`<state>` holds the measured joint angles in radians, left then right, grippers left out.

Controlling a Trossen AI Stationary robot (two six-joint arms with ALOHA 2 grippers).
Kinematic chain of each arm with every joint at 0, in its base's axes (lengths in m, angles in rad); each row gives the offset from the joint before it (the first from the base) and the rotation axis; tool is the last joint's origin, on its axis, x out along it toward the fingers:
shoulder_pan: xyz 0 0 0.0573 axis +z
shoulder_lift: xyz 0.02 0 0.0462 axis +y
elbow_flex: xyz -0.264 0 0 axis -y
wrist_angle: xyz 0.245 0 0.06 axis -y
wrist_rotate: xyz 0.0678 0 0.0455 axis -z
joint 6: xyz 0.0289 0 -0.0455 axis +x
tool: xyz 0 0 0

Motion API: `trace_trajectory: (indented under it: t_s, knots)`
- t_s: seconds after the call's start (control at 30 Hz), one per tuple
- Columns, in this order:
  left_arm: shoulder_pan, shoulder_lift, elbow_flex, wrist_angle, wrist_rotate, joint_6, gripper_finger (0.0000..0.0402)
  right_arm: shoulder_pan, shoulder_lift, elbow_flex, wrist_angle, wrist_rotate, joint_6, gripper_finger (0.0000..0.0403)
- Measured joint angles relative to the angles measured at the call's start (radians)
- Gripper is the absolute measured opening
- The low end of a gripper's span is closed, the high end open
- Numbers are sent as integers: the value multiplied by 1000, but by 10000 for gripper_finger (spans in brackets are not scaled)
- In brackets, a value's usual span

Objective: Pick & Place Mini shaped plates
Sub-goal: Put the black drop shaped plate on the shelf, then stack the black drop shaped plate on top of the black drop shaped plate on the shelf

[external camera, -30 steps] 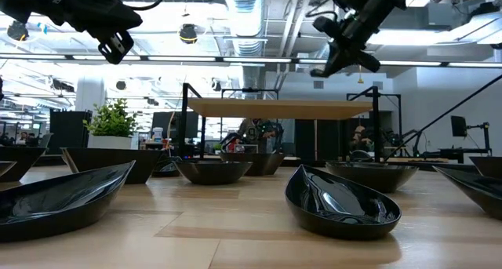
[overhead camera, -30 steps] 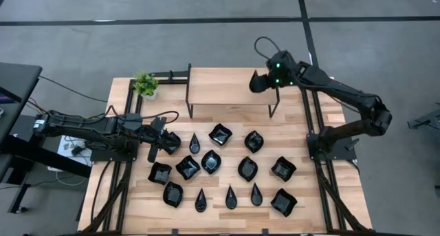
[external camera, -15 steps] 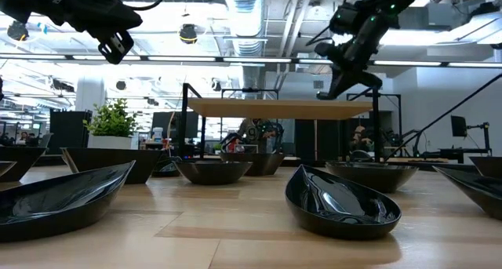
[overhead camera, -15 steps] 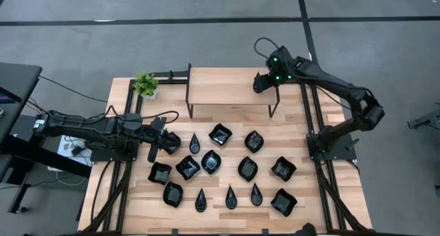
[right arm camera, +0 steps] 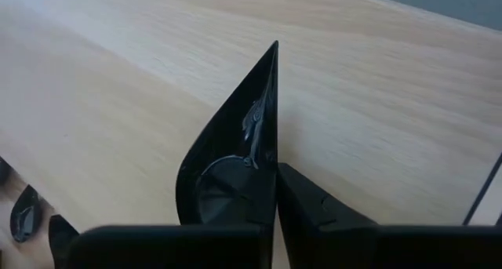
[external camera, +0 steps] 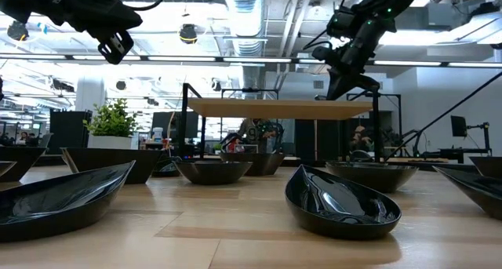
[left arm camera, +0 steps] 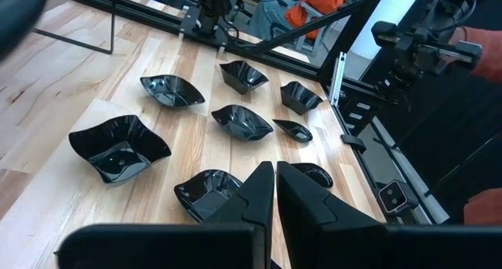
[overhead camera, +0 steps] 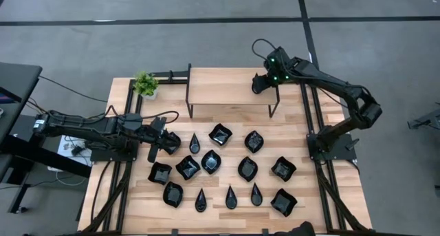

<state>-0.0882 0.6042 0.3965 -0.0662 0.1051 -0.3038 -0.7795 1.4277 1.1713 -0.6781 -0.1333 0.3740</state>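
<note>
Wood table (overhead camera: 323,112), black plates (overhead camera: 210,162) spread across its front half. My left gripper (overhead camera: 152,152) hangs over the leftmost plates, fingers pressed together, empty. My right gripper (overhead camera: 257,84) sits over the shelf's (overhead camera: 223,86) right end, pinching a teardrop plate (right arm camera: 235,159).

I see a light wood table (overhead camera: 323,115) with black metal rails along its sides. A small wooden shelf on black legs (overhead camera: 227,86) stands at its far edge, a small green potted plant (overhead camera: 145,84) just beside it at the corner. Grey floor (overhead camera: 206,43) around; a person in orange (left arm camera: 314,2) beyond.
</note>
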Motion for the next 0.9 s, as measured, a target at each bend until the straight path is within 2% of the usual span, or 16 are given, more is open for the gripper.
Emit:
trace_trajectory:
  t_s: [0.4,0.9]
  knots:
    - [0,0,0,0,0,0,19,0,0,0,3,3,-10,12]
    - [0,0,0,0,0,-1,19,0,-1,0,4,3,-9,51]
